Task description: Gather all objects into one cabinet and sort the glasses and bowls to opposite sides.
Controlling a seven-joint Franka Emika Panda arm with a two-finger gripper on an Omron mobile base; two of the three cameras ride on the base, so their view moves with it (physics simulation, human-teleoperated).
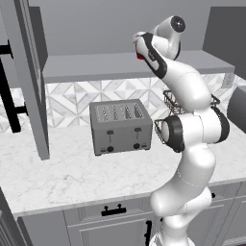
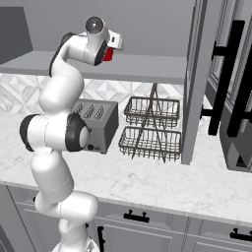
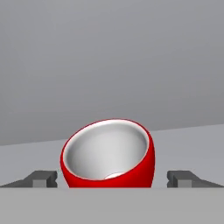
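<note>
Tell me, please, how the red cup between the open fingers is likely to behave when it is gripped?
The red cup looks glossy, so it may slip. Its round, tapered wall could squirm upward between the fingers. It seems small and hollow, probably light and easily tipped on the shelf.

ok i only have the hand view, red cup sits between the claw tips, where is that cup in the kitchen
observer: the red cup is at the upper cabinet shelf, above the toaster.
operator: any door close by
observer: yes, an open cabinet door stands to the arm's right.
operator: what's below the shelf on that side
observer: a two-tier wire basket rack on the marble counter, beside the toaster.
</note>
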